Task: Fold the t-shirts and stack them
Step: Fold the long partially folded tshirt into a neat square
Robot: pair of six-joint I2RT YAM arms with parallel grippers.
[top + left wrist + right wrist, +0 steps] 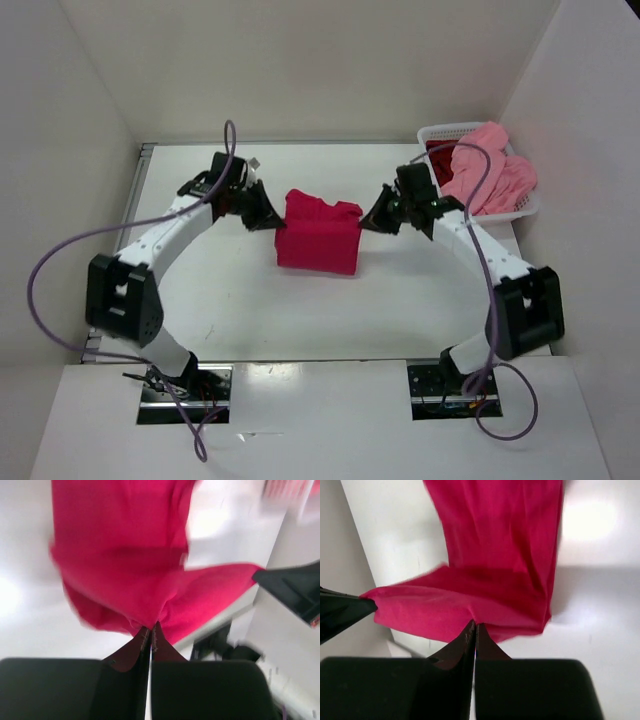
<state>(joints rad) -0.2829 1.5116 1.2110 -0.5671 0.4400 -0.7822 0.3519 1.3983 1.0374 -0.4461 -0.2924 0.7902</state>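
Left tool (282, 213) and right tool (363, 222) pinch crimson t-shirt (318, 242) spanning between them.

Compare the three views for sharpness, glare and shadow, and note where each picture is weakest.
Top external view: sharp and evenly lit, with only faint shadows. Left wrist view: weakest, smeared by blur, the edges of the crimson t-shirt soft and the upper right corner indistinct. Right wrist view: crisper, but with a bright glare patch on the table and a grey shadow below it, beside the cloth.

Bright overhead light washed the white desk (250, 290), glaring in both wrist views; the left wrist picture was motion-blurred, and the crimson-pink t-shirt (318, 238) cast a soft shadow.
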